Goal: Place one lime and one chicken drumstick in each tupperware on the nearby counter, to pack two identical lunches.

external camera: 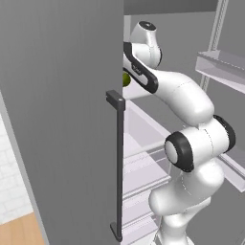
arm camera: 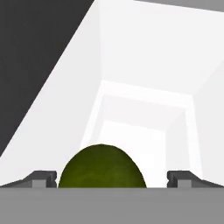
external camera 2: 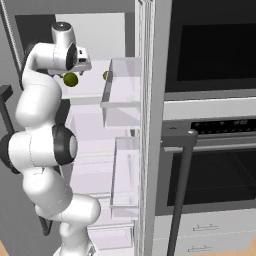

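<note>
Lime [arm camera: 102, 167] between spread gripper [arm camera: 118, 178] fingertips | fridge door [external camera: 62, 119] blocks left view | second lime [external camera 2: 105, 75] visible from right

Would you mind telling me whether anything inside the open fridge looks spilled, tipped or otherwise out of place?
Nothing stands out. Two limes sit on a clean white fridge shelf, and the open gripper straddles the nearer one without touching it.
</note>
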Available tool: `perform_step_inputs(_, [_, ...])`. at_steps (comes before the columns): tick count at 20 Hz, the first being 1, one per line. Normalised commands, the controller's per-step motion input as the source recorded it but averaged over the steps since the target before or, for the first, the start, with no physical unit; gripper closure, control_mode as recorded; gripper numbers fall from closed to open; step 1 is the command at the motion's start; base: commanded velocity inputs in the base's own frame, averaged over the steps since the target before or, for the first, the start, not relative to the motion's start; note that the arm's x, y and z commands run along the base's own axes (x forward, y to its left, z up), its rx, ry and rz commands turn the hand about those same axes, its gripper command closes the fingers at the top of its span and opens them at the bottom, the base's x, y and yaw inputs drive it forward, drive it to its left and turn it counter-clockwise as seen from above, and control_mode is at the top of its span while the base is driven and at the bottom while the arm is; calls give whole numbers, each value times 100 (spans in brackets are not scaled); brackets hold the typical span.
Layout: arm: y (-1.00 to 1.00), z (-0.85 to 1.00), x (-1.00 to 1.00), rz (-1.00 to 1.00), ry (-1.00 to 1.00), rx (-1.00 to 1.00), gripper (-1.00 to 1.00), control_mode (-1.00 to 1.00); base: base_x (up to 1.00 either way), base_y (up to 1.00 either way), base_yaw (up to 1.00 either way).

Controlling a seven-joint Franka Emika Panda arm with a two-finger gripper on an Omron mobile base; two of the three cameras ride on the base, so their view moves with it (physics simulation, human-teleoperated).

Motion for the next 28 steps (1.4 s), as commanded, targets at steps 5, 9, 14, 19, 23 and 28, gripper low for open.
perform_step_inputs(5, [0, -5, -11, 0, 0, 1, -100, -100, 0, 0, 0])
perform_step_inputs(9, [2, -21, 5, 0, 1, 0, -100, -100, 0, 0, 0])
perform_step_inputs(14, [0, -48, 0, 0, 1, 0, 100, -100, 0, 0, 0])
perform_step_inputs(19, [0, -34, 1, 0, -1, 0, 100, -100, 0, 0, 0])
perform_step_inputs(23, [0, -1, 0, 0, -4, 0, 100, -100, 0, 0, 0])
perform_step_inputs(28, [0, 0, -3, 0, -10, 0, 100, -100, 0, 0, 0])
